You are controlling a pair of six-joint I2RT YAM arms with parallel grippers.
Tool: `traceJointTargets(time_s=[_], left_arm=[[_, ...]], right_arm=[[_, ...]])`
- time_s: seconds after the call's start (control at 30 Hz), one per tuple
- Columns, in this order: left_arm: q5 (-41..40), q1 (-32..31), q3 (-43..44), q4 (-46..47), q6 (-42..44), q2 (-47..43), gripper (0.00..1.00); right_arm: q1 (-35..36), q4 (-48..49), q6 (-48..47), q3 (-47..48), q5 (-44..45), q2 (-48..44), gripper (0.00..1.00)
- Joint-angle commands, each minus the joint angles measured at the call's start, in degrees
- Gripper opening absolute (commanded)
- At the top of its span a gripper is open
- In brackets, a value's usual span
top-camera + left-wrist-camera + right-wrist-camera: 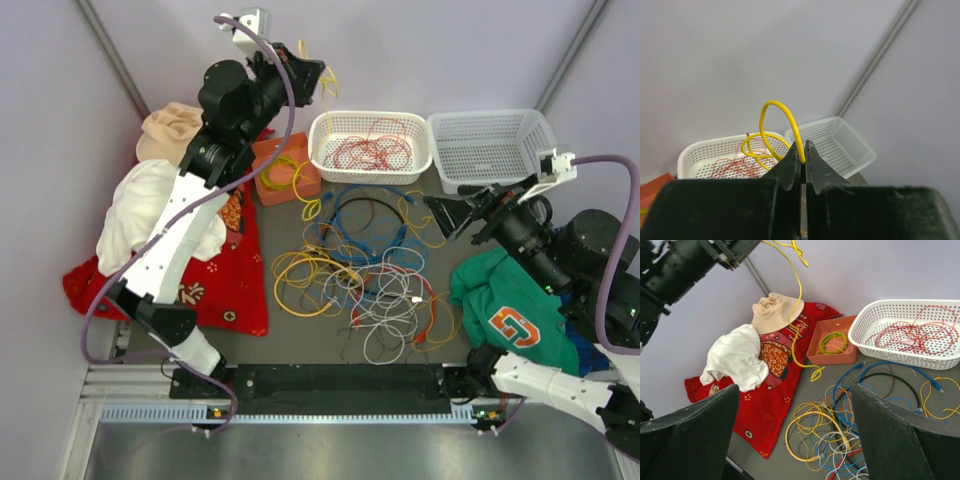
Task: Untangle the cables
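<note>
L gripper [803, 156] pinched shut on one yellow cable [775, 103], held high at the back, near the middle; R gripper [796, 435] wide open, nothing in it
Other cables [360, 270] lie tangled mid-table, some red ones in the left white basket [370, 175]. Thin, light, floppy, prob. snag-prone: best taken near a free end or plug, pulled slowly so loops slip out & don't tighten

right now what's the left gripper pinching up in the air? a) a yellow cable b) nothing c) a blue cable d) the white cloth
a: the left gripper is shut on a yellow cable that loops up above its fingertips.
</note>
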Motion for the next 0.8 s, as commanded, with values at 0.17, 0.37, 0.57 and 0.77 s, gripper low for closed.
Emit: traceJointTargets(time_s=[0.17,0.37,0.57,0.77], left_arm=[[-0.6,10.3,11.7,-0.8,0.4,11.8,0.0],[0.2,14.8,13.9,2.0,0.8,17.6,0.0],[-0.5,16.4,9.2,2.8,2.2,20.6,0.0],[0.2,16.8,0.0,6.9,2.2,22.4,0.0]], right_arm=[[-0.6,2.3,-1.5,-7.6,2.1,-1.1,0.9],[-0.7,4.2,-2.5,-11.2,1.7,0.9,0.9],[-0.6,5.0,-3.4,-13.4,1.7,3.1,0.9],[-0.6,5.5,-4.0,-15.5,2.4,3.7,0.9]])
